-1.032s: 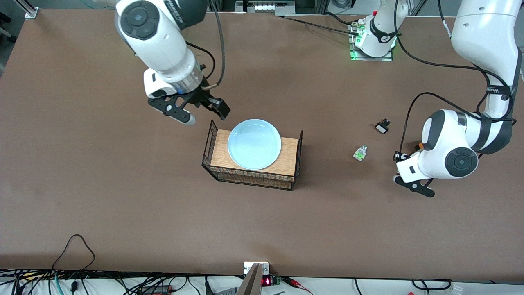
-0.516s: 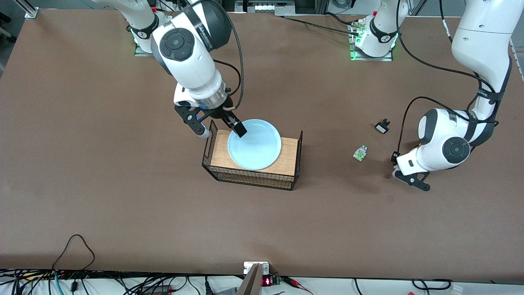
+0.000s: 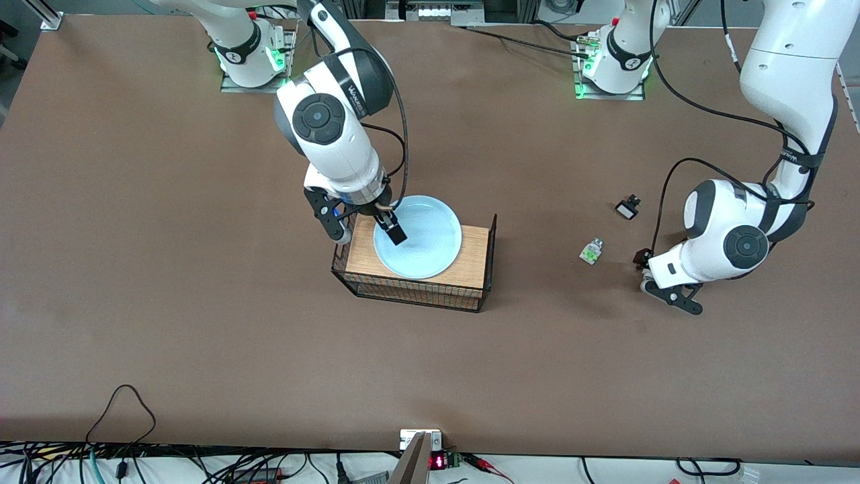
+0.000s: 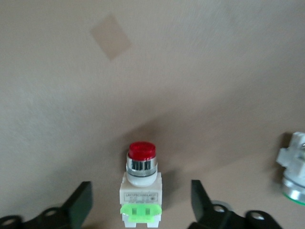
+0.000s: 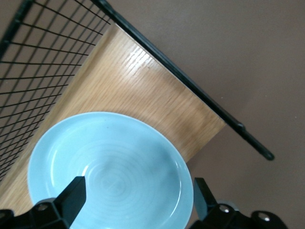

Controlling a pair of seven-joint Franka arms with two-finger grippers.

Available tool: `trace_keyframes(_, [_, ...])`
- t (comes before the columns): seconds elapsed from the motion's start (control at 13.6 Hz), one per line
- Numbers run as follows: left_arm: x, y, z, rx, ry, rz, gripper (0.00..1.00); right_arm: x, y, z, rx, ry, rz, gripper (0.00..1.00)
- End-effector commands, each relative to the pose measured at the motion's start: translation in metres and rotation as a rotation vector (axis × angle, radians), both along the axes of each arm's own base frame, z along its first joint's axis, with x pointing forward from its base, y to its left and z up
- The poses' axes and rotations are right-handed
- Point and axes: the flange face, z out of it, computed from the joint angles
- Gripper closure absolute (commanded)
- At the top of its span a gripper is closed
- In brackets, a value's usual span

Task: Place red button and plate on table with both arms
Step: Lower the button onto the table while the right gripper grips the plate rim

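Observation:
The pale blue plate (image 3: 423,238) lies on the wooden top of a black wire rack (image 3: 470,259). My right gripper (image 3: 366,232) is open over the plate's rim at the right arm's end of the rack, one finger above the plate's inside and one near the rim. In the right wrist view the plate (image 5: 109,162) lies between the open fingers of the right gripper (image 5: 138,191). My left gripper (image 3: 664,282) is low over the brown table (image 3: 201,302). In the left wrist view the left gripper (image 4: 140,189) is open, and the red button (image 4: 140,183) lies on the table between its fingers, untouched. The front view hides the button.
A green-labelled part without a red cap (image 3: 591,251) lies on the table between the rack and my left gripper; it also shows in the left wrist view (image 4: 293,167). A small black-and-white part (image 3: 627,207) lies farther from the camera. Cables run along the near table edge.
My right arm has swung from beside the rack to over the plate's rim and come lower. My left gripper has shifted slightly toward the green-labelled part and lower.

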Motion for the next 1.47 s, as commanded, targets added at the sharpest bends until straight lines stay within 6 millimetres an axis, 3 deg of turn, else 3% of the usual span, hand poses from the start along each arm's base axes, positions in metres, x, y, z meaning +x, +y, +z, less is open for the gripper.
trace_keyframes(0.0, [0.015, -0.008, 0.063, 0.028, 0.017, -0.014, 0.00, -0.003, 0.003, -0.015, -0.012, 0.034, -0.014, 0.00])
trace_keyframes(0.22, [0.015, -0.014, 0.130, 0.064, 0.086, 0.033, 0.00, -0.007, 0.007, -0.021, -0.018, 0.041, -0.011, 0.00])
trace_keyframes(0.37, [0.014, -0.038, 0.179, 0.075, 0.106, 0.044, 0.00, -0.007, 0.008, -0.022, -0.018, 0.040, -0.009, 0.00])
trace_keyframes(0.52, [0.014, -0.052, 0.224, 0.086, 0.138, 0.074, 0.00, -0.010, 0.012, -0.023, -0.020, 0.043, -0.001, 0.10])
trace_keyframes(0.66, [0.012, -0.056, 0.255, 0.099, 0.163, 0.104, 0.00, -0.011, 0.011, -0.027, -0.025, 0.049, -0.003, 0.18])
trace_keyframes(0.88, [0.006, -0.055, 0.292, 0.096, 0.162, 0.111, 0.00, -0.013, 0.011, -0.034, -0.032, 0.058, 0.002, 0.18])
trace_keyframes(0.96, [0.005, -0.050, 0.308, 0.102, 0.147, 0.121, 0.00, -0.013, 0.010, -0.034, -0.032, 0.058, 0.002, 0.22])
trace_keyframes(1.03, [-0.004, -0.063, 0.331, 0.123, 0.106, 0.113, 0.00, -0.013, 0.010, -0.034, -0.031, 0.059, 0.001, 0.26])
trace_keyframes(1.33, [-0.043, -0.030, 0.393, 0.072, -0.053, 0.264, 0.00, -0.011, 0.009, -0.033, -0.028, 0.059, -0.003, 0.63])
trace_keyframes(1.4, [-0.055, -0.033, 0.395, 0.073, -0.068, 0.261, 0.00, -0.010, 0.008, -0.033, -0.028, 0.059, -0.003, 0.72])
